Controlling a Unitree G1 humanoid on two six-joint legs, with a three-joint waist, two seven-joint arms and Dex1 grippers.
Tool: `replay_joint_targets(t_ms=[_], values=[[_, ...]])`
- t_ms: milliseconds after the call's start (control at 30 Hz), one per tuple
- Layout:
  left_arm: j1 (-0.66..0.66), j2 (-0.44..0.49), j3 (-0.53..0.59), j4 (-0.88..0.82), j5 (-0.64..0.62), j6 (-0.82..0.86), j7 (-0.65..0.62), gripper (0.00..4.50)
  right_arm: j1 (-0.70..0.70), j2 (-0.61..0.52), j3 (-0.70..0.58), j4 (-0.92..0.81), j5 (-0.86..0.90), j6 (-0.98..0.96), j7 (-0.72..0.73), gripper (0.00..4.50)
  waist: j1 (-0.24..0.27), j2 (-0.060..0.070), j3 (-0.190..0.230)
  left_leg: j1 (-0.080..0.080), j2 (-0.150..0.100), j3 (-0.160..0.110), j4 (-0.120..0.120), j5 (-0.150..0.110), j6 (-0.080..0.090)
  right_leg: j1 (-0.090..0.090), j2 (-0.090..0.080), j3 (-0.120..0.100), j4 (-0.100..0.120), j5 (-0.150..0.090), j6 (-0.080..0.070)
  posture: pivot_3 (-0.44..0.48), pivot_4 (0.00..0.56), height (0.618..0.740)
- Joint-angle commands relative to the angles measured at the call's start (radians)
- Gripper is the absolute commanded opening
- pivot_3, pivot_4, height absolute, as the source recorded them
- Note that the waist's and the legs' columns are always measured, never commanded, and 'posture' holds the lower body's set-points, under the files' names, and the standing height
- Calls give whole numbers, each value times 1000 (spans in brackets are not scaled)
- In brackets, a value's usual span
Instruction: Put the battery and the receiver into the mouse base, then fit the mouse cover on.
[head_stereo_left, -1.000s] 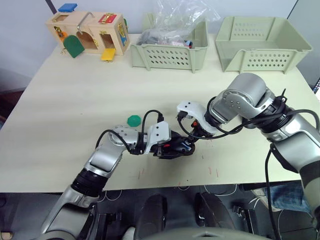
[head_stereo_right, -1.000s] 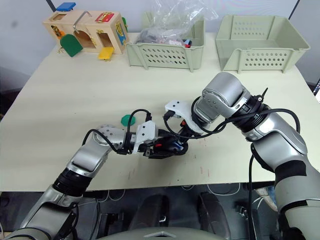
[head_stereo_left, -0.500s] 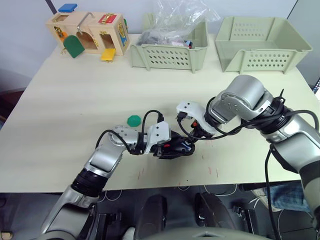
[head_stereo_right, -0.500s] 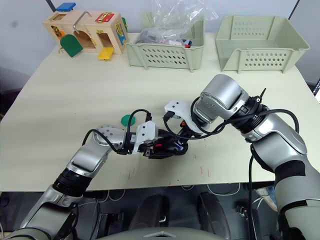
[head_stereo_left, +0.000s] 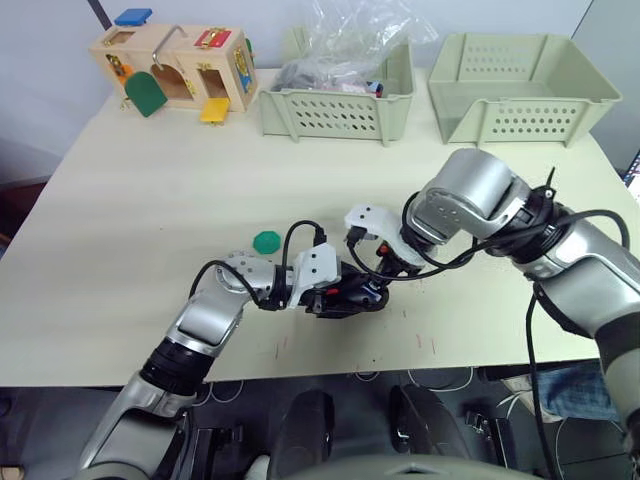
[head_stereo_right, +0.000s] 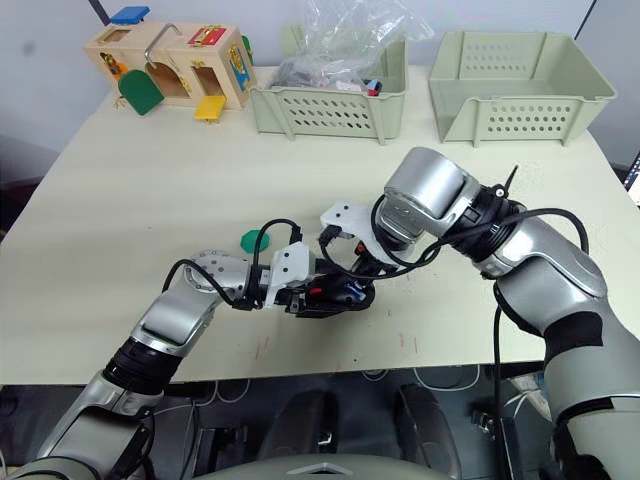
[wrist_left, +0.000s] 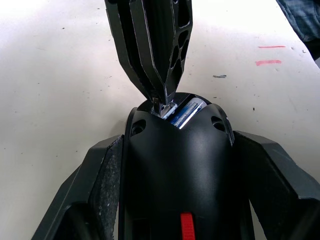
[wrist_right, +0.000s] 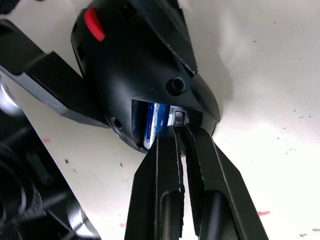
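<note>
Right gripper (wrist_right: 179, 131) fingers pinched on a small silvery receiver (wrist_right: 178, 119) at the mouse base (wrist_left: 177, 170) compartment beside a blue battery (wrist_left: 186, 112), left gripper (head_stereo_left: 335, 295) clamped around the base, on a pale table (head_stereo_left: 150, 200) near its 6 o'clock edge, green disc (head_stereo_left: 266, 241) nearby, two green baskets (head_stereo_left: 520, 95) and wooden latch box (head_stereo_left: 180, 70) toward 12 o'clock.

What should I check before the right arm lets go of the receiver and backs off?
1. Mouse base clamped by left gripper: ok, fingers flank both sides.
2. Battery in its compartment: ok, blue cell lies inside.
3. Receiver fully in its slot: cannot tell, the right gripper's tips hide it.
4. Right gripper's hold: ok, tips pinched on the small silvery receiver.
5. Base resting on table: ok.
6. Mouse cover within reach: cannot tell.
</note>
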Motion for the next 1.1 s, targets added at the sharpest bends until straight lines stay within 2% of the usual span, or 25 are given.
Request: replay_joint_targets(t_ms=[33, 667, 1100], values=[[12, 7, -7, -35, 1, 2, -7, 2915, -7, 2, 31, 9, 13, 11, 18, 0, 0, 0, 0, 0, 0, 0, 0, 0, 0, 0, 0, 0, 0, 0, 0, 0, 150, 740], [12, 2, -10, -33, 0, 1, -5, 2915, -61, 77, 25, 130, 2, 11, 45, 0, -1, 0, 0, 1, 0, 0, 0, 0, 0, 0, 0, 0, 1, 0, 0, 0, 150, 740], [15, -1, -12, -33, 2, 3, -1, 2915, -84, 91, 65, 107, -18, 11, 73, 0, -2, 0, 0, 1, 0, 0, 0, 0, 0, 0, 0, 0, 1, 0, 0, 0, 150, 740]])
